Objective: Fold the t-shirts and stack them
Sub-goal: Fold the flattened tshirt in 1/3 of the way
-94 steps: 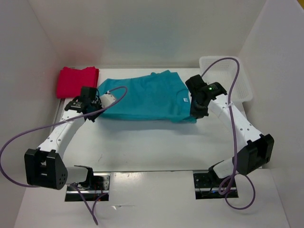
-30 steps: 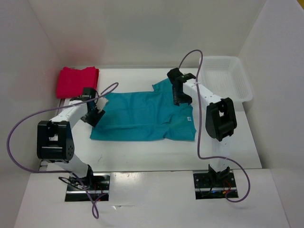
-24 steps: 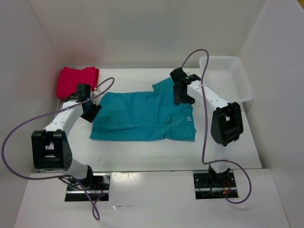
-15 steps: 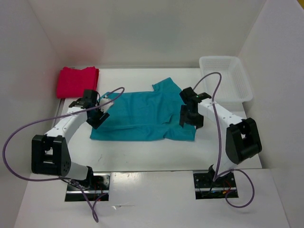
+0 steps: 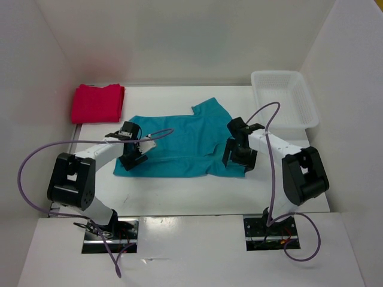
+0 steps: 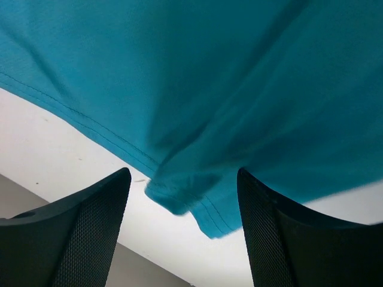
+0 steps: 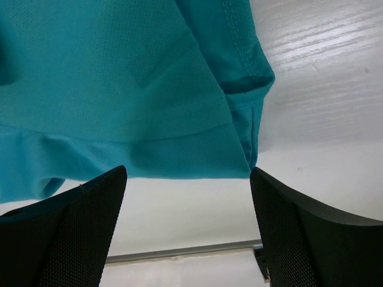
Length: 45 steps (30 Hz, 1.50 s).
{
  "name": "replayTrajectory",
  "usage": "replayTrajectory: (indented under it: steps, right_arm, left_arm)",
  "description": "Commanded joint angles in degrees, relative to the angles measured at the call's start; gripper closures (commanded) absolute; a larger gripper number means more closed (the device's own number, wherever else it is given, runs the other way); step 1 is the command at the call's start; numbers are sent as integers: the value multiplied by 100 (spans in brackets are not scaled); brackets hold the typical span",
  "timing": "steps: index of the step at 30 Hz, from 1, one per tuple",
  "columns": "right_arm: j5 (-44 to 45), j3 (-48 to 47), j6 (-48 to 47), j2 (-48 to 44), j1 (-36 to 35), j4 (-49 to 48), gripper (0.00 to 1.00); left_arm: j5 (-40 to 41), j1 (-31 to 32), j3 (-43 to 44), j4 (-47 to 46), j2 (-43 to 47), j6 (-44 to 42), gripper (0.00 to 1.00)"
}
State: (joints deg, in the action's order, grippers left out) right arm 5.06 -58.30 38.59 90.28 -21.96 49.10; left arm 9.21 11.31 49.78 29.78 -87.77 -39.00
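On the white table (image 5: 179, 191), boxed in by white walls (image 5: 179, 42), one teal shirt (image 5: 179, 140) lies spread at centre, with one folded red pile (image 5: 97, 103) at 10 o'clock and one basket (image 5: 275, 73) at 2 o'clock. Over the shirt's near corners, the left gripper (image 6: 182, 179) at 8 o'clock and the right gripper (image 7: 188, 173) at 4 o'clock both have fingers apart, clamping nothing.

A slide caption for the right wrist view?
Open right tool poised over a corner of the teal t-shirt.
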Motion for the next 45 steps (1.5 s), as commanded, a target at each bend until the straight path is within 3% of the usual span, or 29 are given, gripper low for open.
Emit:
replayTrajectory:
  steps: [1,9,19,25,28,30,34,39,45]
  right_arm:
    - [-49,82,175,209,33,-313,12]
    - [-154,82,123,543,139,-428,12]
    - [-207,82,70,596,192,-480,12]
    - [-207,82,70,465,192,-420,12]
    - [-6,30,201,97,253,-288,12]
    - [48,30,324,-211,340,-208,12]
    - [-171,398,745,-1160,710,-226,12]
    - [-601,749,852,-1110,710,-427,12]
    - [-795,1075,913,-758,710,-717,10]
  left_arm:
    - [572,-6,66,-613,-215,-20,21]
    - [959,-120,419,-886,-346,253,21]
    - [889,-393,989,-886,-662,262,18]
    - [1214,-937,1533,-1221,-1356,454,16]
    - [32,-1455,2351,-308,-1148,938,16]
    - [-1020,-1710,2352,176,-472,938,12]
    - [-1676,-1711,1888,1098,75,938,7]
    - [-1309,-1764,413,864,75,1386,6]
    - [-1079,-1878,348,643,-47,1800,6]
